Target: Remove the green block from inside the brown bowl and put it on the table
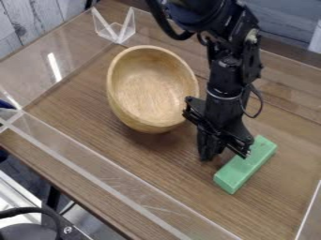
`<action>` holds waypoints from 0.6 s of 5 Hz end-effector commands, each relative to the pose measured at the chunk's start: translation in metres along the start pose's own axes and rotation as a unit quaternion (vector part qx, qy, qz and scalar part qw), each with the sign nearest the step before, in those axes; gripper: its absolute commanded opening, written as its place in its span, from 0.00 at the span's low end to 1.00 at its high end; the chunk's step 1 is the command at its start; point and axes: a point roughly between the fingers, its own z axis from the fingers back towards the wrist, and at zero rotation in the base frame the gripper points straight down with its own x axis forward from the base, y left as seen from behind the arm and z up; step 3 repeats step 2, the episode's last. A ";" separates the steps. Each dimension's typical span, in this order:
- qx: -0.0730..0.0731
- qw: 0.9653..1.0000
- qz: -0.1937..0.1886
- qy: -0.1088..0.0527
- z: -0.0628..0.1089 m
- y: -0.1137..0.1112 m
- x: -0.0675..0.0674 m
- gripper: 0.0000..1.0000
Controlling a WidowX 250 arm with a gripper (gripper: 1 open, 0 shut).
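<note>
My jaws (221,150) are closed with nothing between them, pointing down low over the worktop (126,178). The green block (246,166) lies flat on the wood just beside my fingertips, out of the bowl and set at a slant. On the opposite side of my jaws, near them, is the brown bowl (150,89), its pale inside showing. Well apart from me, beyond the bowl, a small clear pointed piece (114,24) stands by the worktop's edge.
</note>
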 end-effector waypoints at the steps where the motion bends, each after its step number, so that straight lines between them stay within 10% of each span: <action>1: 0.005 1.000 -0.015 -0.021 0.009 -0.001 0.003 0.00; 3: -0.001 1.000 -0.018 -0.019 0.014 -0.001 0.000 0.00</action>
